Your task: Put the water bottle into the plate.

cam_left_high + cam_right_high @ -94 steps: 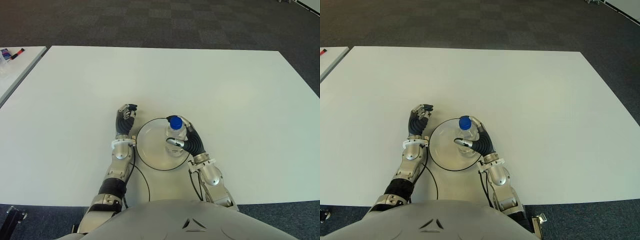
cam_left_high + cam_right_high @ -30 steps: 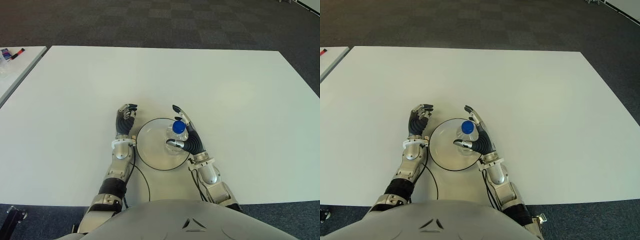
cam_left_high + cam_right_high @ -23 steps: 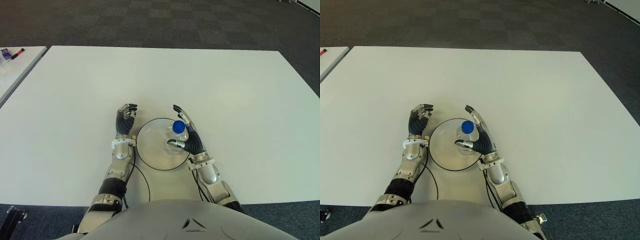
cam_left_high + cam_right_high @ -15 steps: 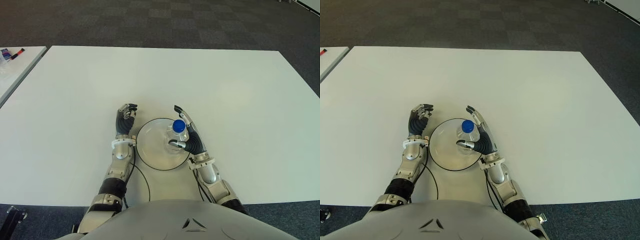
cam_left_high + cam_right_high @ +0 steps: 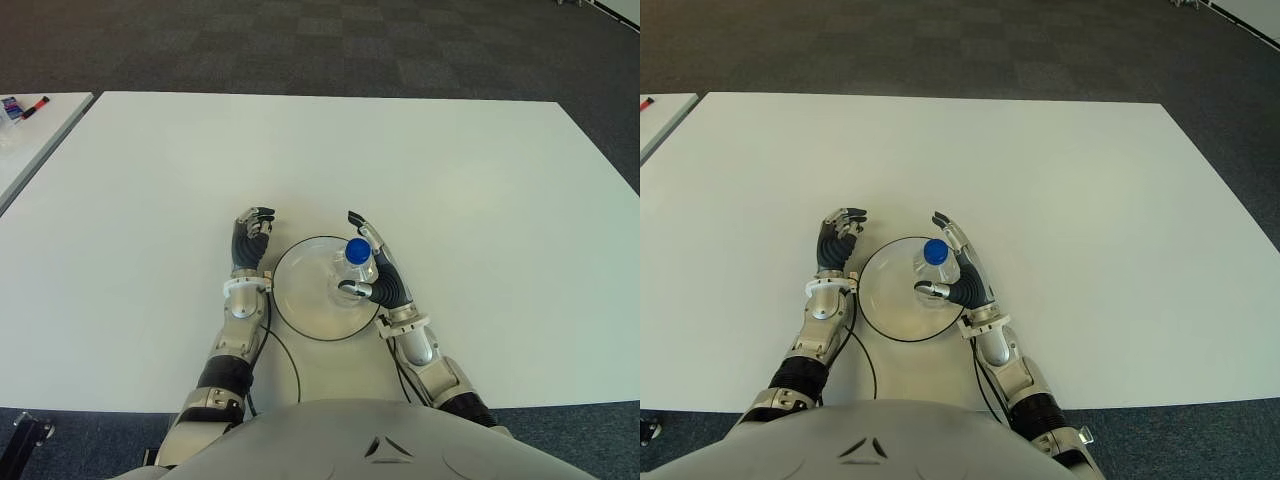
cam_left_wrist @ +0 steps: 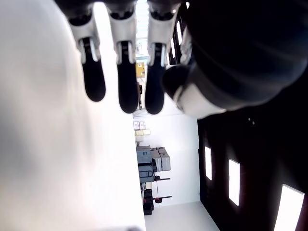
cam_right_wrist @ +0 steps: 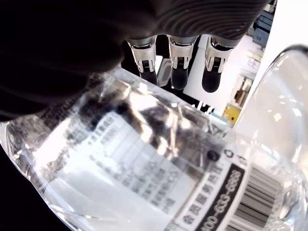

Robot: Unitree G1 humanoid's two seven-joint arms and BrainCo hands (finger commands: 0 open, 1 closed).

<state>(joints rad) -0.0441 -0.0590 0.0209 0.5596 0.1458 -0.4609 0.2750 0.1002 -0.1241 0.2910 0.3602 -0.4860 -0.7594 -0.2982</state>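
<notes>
One water bottle [image 5: 357,262] stands in the plate [image 5: 300,300], right robot hand [image 5: 378,270] open beside it, left robot hand [image 5: 250,238] curled empty.

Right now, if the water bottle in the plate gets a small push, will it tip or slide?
The water bottle stands upright in the glass plate, taller than wide, so it probably tips easily. Its clear plastic looks thin, likely denting under pressure. The open right hand beside it could knock it over.
</notes>
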